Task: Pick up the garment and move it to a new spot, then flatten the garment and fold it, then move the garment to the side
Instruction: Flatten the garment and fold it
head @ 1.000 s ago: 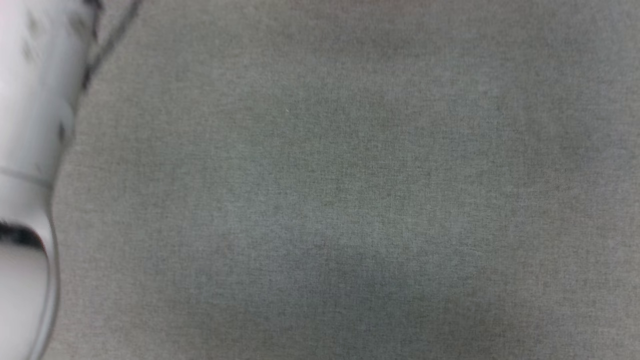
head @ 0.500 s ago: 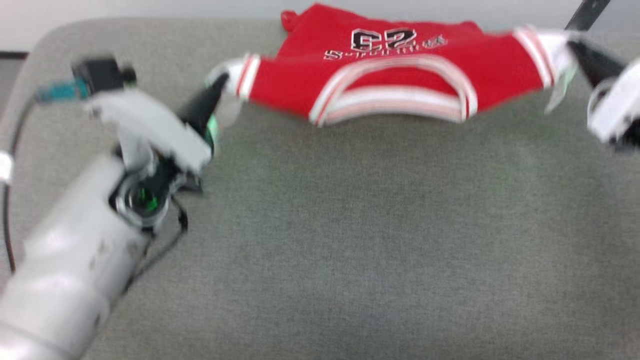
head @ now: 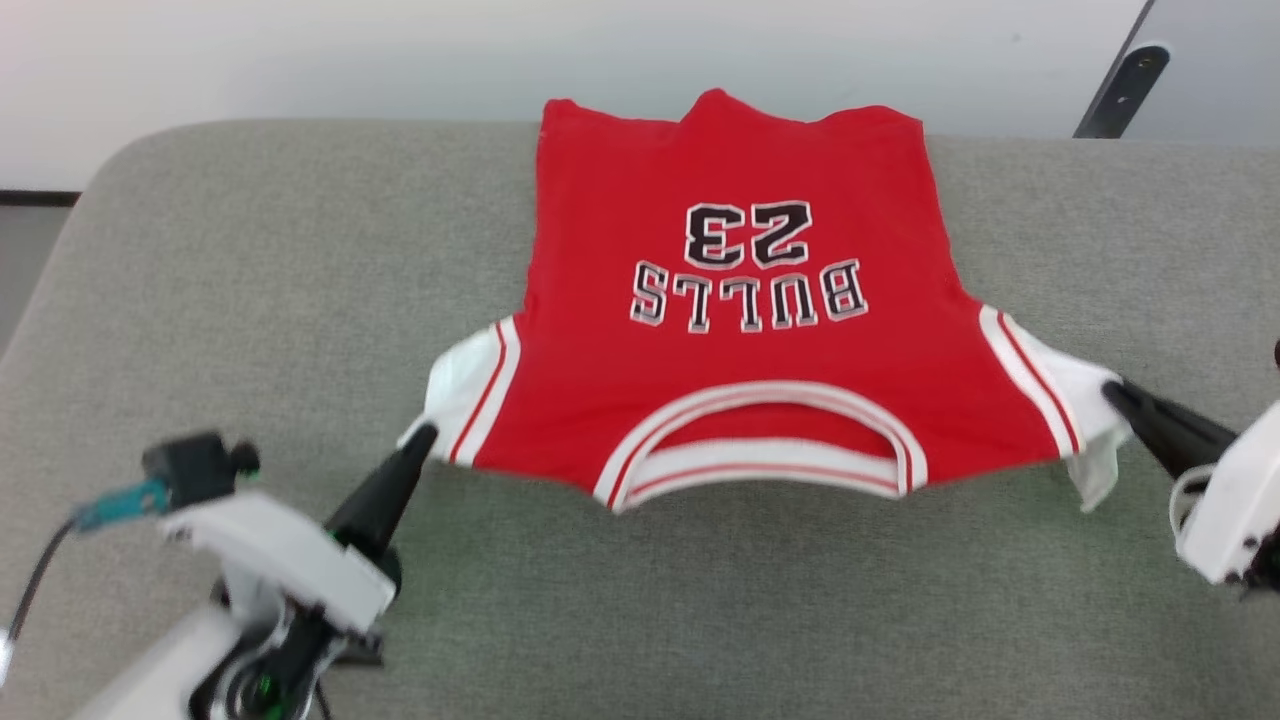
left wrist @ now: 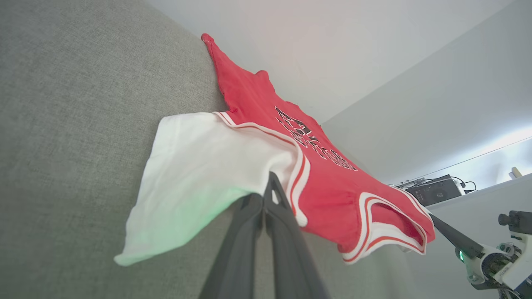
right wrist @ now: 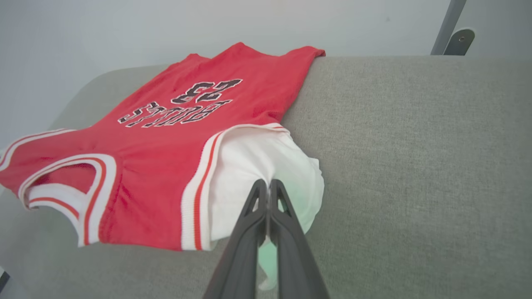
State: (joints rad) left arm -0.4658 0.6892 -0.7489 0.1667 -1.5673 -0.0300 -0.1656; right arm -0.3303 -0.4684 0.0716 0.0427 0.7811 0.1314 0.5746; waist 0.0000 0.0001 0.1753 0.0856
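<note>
Two grippers hold one garment (head: 740,350), over a grey pad (head: 250,250).

Left gripper (head: 424,434): fingers pressed together, pinching the edge of the white left sleeve (head: 462,385). The sleeve lifts off the pad at the tips.

Between the two sets of fingertips: red jersey stretched out, lettering face up. The collar (head: 760,440) lies level with the tips and the hem (head: 720,105) well beyond them, at the pad's far edge.

Right gripper (head: 1112,392): fingers closed tight on the white right sleeve (head: 1060,385), with cloth bunched around the tips.
</note>
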